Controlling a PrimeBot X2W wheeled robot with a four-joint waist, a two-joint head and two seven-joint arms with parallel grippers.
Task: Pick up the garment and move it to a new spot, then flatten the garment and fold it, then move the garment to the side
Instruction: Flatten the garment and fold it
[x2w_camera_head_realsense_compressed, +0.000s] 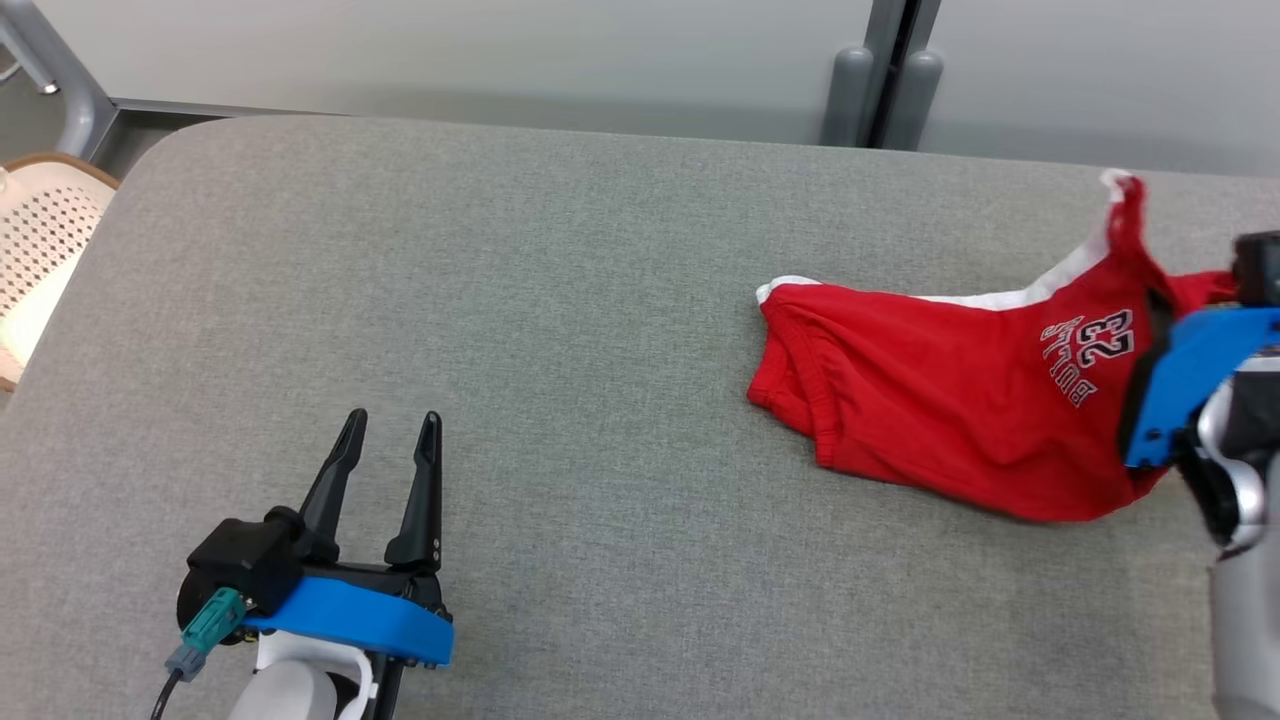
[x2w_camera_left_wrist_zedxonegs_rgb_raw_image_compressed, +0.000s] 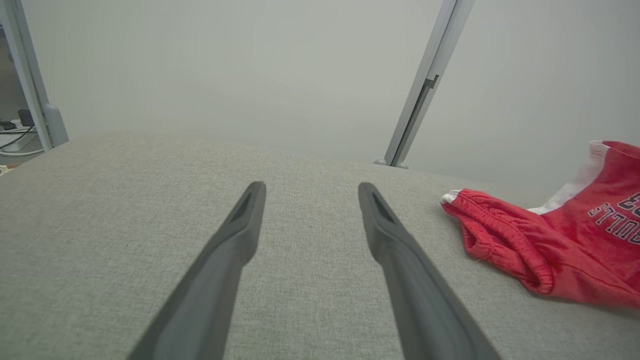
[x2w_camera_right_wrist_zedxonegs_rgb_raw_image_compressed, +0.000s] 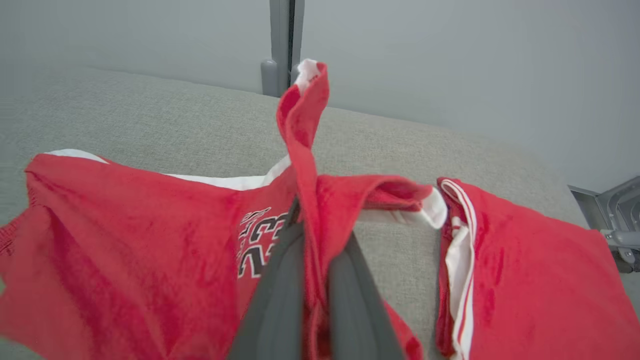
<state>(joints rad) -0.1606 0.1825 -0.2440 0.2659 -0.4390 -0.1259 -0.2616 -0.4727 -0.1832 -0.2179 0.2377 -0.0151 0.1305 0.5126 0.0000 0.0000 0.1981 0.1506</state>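
Note:
The garment (x2w_camera_head_realsense_compressed: 930, 400) is a pair of red shorts with white trim and dark lettering, lying crumpled at the right of the grey table (x2w_camera_head_realsense_compressed: 560, 300). My right gripper (x2w_camera_right_wrist_zedxonegs_rgb_raw_image_compressed: 320, 225) is shut on a fold of the red cloth (x2w_camera_right_wrist_zedxonegs_rgb_raw_image_compressed: 305, 135), which sticks up between its fingers. In the head view its blue mount (x2w_camera_head_realsense_compressed: 1190, 380) sits at the garment's right end, fingers hidden. My left gripper (x2w_camera_head_realsense_compressed: 390, 425) is open and empty over bare table at the lower left, far from the garment (x2w_camera_left_wrist_zedxonegs_rgb_raw_image_compressed: 550, 250).
A pale perforated basket (x2w_camera_head_realsense_compressed: 40, 250) stands off the table's left edge. A grey wall with a vertical post (x2w_camera_head_realsense_compressed: 880, 80) runs behind the far edge. Bare grey surface lies between the two grippers.

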